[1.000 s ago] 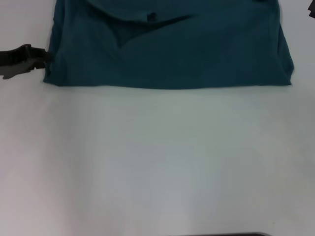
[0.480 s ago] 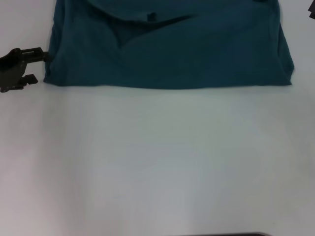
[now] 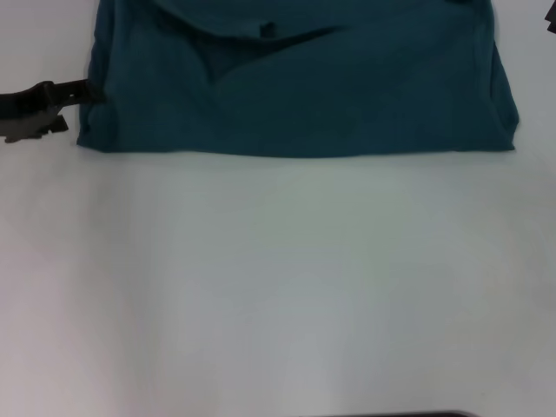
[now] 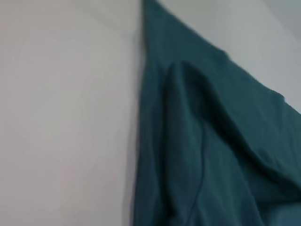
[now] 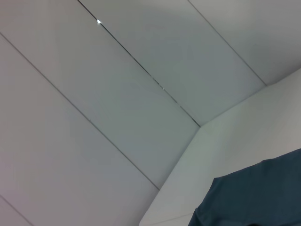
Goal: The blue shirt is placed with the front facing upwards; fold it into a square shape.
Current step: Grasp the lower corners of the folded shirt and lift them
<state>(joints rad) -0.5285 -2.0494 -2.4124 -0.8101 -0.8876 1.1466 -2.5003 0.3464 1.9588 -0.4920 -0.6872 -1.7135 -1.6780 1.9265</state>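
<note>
The blue shirt (image 3: 300,82) is lying flat at the far side of the white tabletop (image 3: 278,287), already folded into a wide rectangular block, with its near edge running straight across the head view and its top running out of frame. A dark fold crease and a small dark neck tag (image 3: 267,29) are showing near the upper middle of the cloth. The left claw (image 3: 87,91) is reaching in from the left edge of the head view, low over the tabletop, with its dark tip touching or overlapping the shirt's left edge, just above the near-left corner. Its fingers are parted and not pinching cloth, though the tip is merging with the dark fabric. The left wrist view is showing only the shirt's edge (image 4: 207,150) with a raised fold running along it and bare tabletop (image 4: 66,113) beside it; the claw's own fingers are not appearing there. Only a bit of the right claw is appearing, at the upper right edge of the head view; the right wrist camera is pointing up at pale wall panels (image 5: 122,94), with a corner of the shirt (image 5: 254,197) at the frame's lower edge.
</note>
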